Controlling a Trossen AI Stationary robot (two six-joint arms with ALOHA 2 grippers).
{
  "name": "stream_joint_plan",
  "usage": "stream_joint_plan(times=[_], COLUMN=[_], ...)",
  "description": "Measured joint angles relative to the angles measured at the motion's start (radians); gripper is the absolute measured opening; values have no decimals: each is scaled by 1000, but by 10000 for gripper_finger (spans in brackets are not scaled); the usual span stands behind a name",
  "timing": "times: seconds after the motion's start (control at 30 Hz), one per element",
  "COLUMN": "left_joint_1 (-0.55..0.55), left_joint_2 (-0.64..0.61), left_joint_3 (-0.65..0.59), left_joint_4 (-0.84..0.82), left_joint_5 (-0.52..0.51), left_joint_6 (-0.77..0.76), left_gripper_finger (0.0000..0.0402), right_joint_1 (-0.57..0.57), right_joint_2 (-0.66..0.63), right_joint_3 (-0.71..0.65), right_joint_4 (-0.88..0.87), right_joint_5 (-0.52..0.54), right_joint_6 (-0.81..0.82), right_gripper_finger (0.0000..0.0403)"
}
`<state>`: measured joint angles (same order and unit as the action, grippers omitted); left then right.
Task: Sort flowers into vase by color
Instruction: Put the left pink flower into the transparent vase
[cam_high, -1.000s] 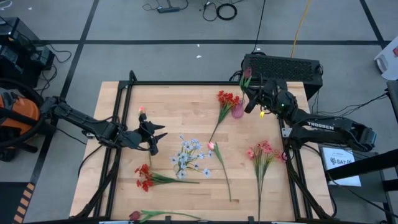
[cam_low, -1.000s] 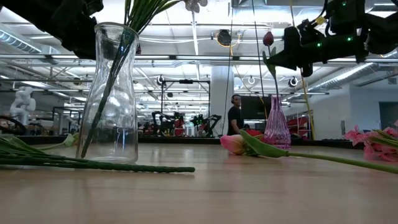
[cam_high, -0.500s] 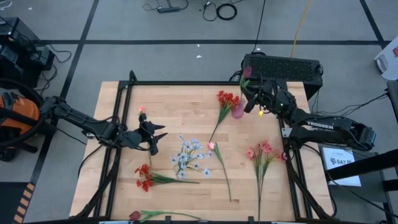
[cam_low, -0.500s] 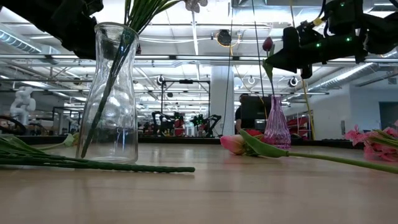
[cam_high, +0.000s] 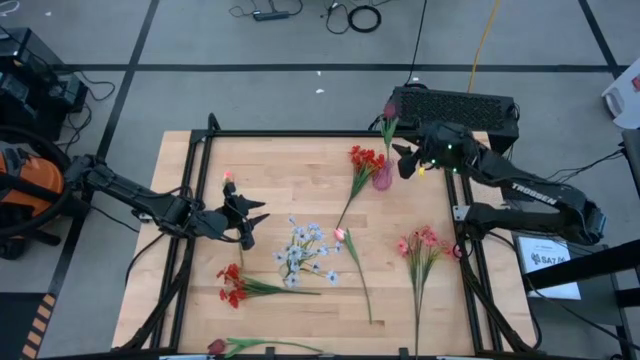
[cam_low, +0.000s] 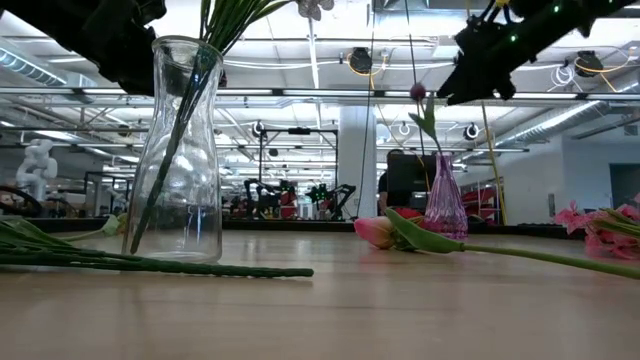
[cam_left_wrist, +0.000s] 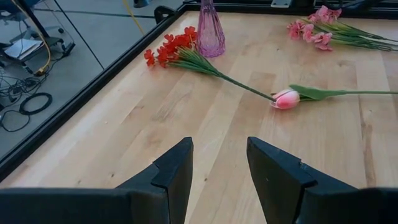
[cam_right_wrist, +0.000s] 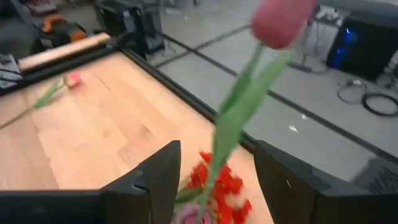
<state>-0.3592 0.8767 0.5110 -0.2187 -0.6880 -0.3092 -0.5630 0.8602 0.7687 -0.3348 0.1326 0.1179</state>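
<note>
One tulip (cam_high: 389, 110) in edge vase (cam_high: 382, 178).

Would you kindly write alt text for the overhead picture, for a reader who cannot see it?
Seen from above, the right pincer hangs open beside a pink vase holding a red tulip at the far side of a wooden table. Red and pink flowers lie scattered on it, pale blue ones stand in a clear vase, and the left pincer waits open near the left edge.
</note>
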Motion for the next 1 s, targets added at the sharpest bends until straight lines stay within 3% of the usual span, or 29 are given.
stream_joint_plan(times=[0.23,0.73,1.0], left_joint_1=[0,0,0], left_joint_2=[0,0,0], left_joint_3=[0,0,0], left_joint_4=[0,0,2], left_joint_5=[3,-2,-25], left_joint_6=[0,-52,-147], left_gripper_finger=[159,159,159], right_joint_1=[0,1,3], right_joint_2=[-23,-53,-53], right_joint_3=[117,123,123], right_joint_4=[-187,-776,-820], right_joint_5=[1,-2,-2], right_joint_6=[90,668,683], right_gripper_finger=[195,147,129])
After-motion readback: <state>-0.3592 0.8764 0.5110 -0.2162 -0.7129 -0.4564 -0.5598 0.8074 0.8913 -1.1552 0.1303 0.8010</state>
